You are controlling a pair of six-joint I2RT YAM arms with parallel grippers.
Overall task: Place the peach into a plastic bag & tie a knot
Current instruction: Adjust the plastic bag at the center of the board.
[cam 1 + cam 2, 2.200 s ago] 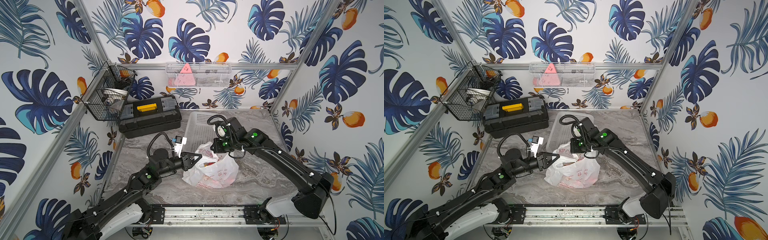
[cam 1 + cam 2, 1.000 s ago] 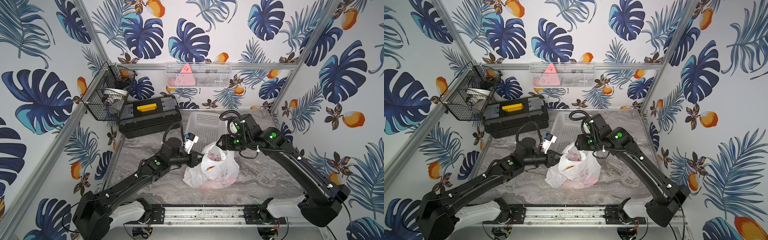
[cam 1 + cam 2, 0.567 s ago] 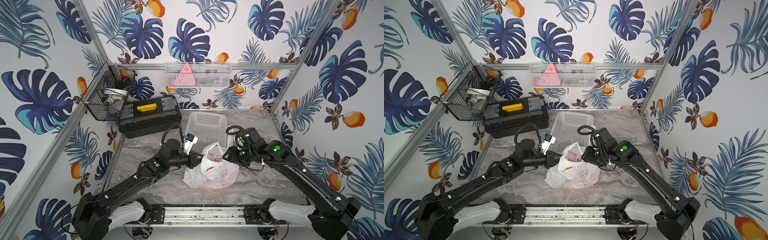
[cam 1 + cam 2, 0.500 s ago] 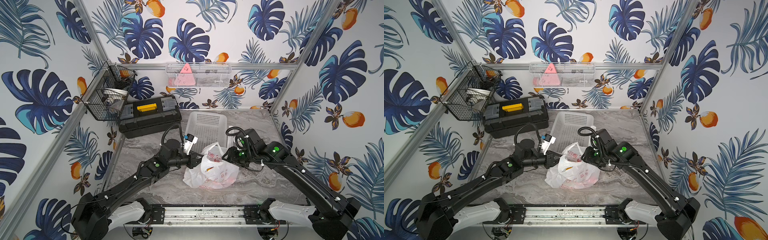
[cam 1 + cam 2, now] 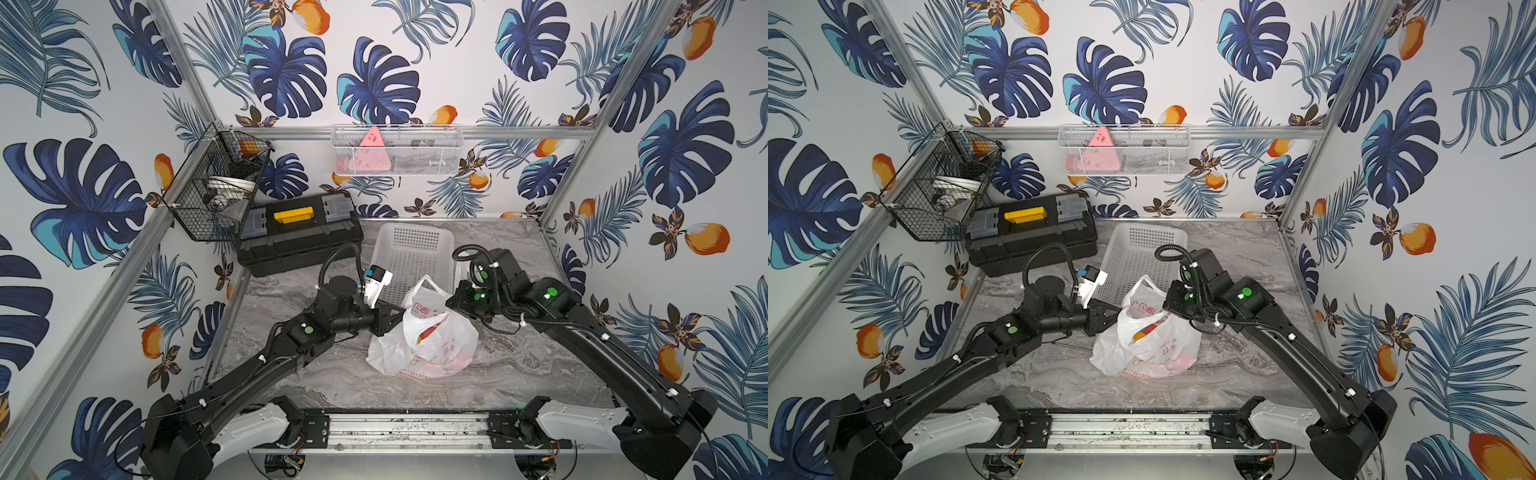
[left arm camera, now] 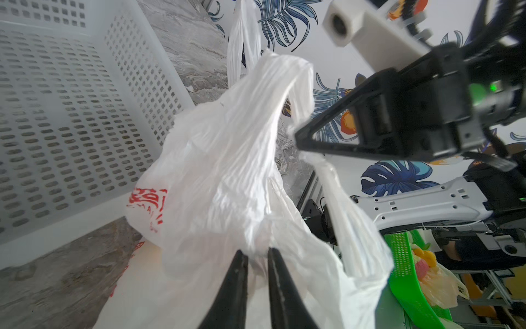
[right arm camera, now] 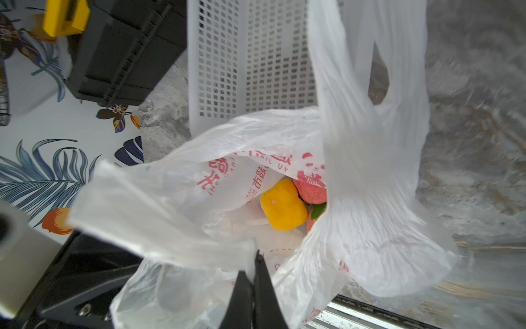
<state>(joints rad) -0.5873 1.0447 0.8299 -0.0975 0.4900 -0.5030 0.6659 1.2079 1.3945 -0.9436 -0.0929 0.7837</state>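
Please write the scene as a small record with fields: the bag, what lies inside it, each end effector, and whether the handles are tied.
bag: plastic bag on the table, mouth open, near the white basket
inside: a yellow piece and a red piece, seen in the right wrist view
left end effector: fingers almost together, bag film between them
right end effector: shut on the bag's film
tied: no; one handle loop stands free

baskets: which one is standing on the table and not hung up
The white perforated plastic basket, on the tabletop just behind the plastic bag. The black wire basket and the white mesh basket hang from the frame.
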